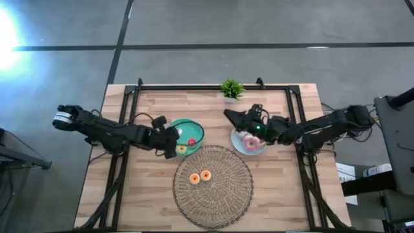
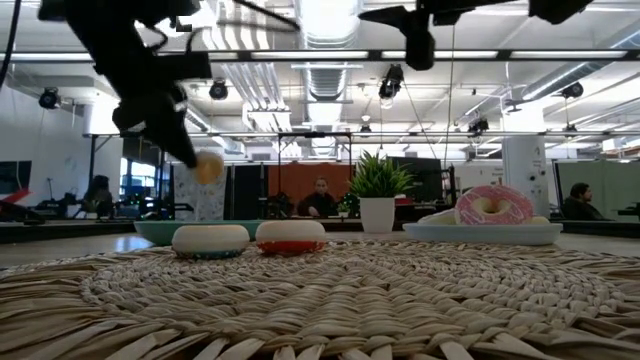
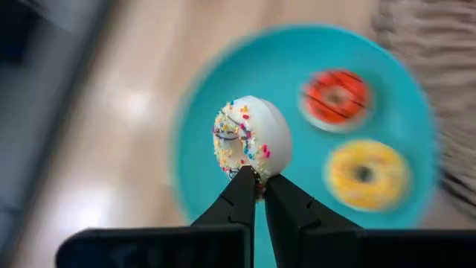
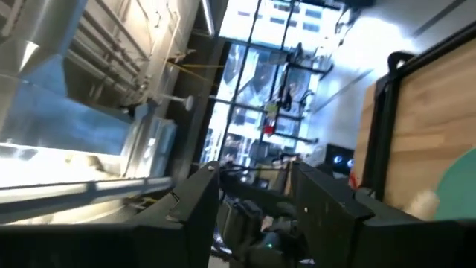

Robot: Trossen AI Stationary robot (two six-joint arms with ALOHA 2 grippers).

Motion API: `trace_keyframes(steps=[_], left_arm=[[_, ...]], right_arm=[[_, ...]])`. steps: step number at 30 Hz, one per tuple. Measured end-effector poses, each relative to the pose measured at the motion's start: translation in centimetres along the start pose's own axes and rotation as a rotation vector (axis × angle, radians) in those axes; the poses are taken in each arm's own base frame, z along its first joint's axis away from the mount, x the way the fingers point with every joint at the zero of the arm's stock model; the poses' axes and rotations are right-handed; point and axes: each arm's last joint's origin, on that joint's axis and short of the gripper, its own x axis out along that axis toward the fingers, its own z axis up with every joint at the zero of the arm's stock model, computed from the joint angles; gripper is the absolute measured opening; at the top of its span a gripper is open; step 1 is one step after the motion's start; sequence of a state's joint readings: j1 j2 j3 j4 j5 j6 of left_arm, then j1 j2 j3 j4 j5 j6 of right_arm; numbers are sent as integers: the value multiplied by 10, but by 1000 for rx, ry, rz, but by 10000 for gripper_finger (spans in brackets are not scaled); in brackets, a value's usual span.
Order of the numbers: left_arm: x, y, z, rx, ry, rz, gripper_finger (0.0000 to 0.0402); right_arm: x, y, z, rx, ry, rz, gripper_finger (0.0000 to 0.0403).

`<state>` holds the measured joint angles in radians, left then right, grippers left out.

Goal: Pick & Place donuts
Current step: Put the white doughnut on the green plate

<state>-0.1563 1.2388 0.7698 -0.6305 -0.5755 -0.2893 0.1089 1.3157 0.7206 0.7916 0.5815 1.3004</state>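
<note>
High view, left gripper: the left gripper (image 1: 173, 142) is seen over the near-left rim of the teal plate (image 1: 196, 127); how its jaws stand cannot be made out here.
High view, right gripper: the right gripper (image 1: 228, 114) is reached out past the light-blue plate (image 1: 237, 144), toward the potted plant (image 1: 231, 89); its fingers cannot be judged here.
High view, donuts: a red donut (image 1: 191, 142) and a yellow donut (image 1: 182, 149) are laid on the teal plate; two orange donuts (image 1: 200, 177) are set side by side on the wicker mat (image 1: 223, 194); a pink-frosted donut (image 1: 251, 143) is lying on the light-blue plate.
High view, surface: a wooden table (image 1: 149, 200) is framed by black rails.
Low view, left gripper: a pale donut is held up above the teal plate (image 2: 155, 231).
Low view, mat: two small donuts (image 2: 211, 240) are rested on the weave, and the pink-frosted one (image 2: 494, 205) is propped on its plate.
Low view, room: ceiling pipes, lamps and seated people are seen beyond the table.
Left wrist view, jaws: the fingers (image 3: 239, 205) are pressed nearly together, pinching the lower edge of a white sprinkled donut (image 3: 249, 141) above the teal plate.
Right wrist view, jaws: the fingers (image 4: 199, 201) are spread apart, with nothing between them; windows and the table edge are seen beyond.
</note>
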Motion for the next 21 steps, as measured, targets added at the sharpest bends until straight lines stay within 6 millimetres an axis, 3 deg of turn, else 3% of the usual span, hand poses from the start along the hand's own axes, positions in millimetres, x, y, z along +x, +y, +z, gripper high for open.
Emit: trace_keyframes(steps=[3, 11, 21], left_arm=[[17, 6, -8, -47, 74, -106, 0], [38, 7, -29, 16, 155, -56, 0], [57, -7, -30, 115, 251, -138, 0]], right_arm=[[-4, 4, 5, -31, -22, -12, 160], [-6, 5, 6, -69, -19, -19, 155], [-6, 1, 5, -76, -10, -48, 157]])
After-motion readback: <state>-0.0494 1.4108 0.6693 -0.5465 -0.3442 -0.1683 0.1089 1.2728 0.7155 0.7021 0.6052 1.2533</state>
